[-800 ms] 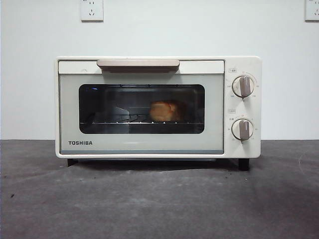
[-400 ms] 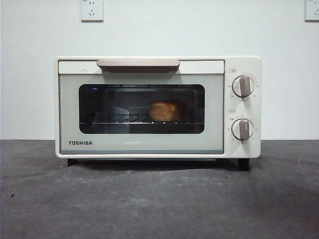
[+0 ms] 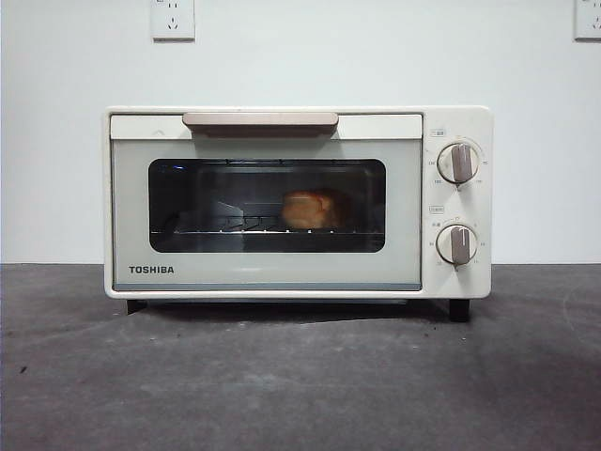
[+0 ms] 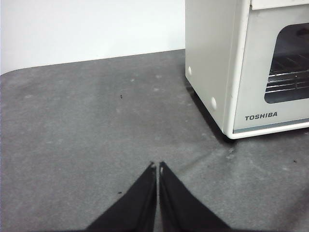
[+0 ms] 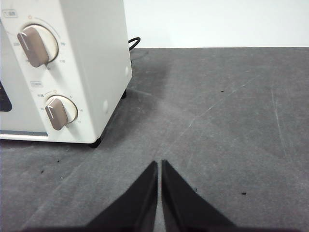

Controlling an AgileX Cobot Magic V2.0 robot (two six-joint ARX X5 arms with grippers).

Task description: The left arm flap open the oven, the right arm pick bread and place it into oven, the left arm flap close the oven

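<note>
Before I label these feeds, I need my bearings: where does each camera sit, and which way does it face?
Front view: low, level across the table, facing the oven door, bread inside; no arm shows.
Left wrist view: on the left arm, facing the oven's TOSHIBA corner; left pincer shut.
Right wrist view: on the right arm, facing the knobs; right pincer shut.
All share the oven.

Two wall sockets (image 3: 173, 19) (white) above a grey table (image 3: 300, 385).
</note>
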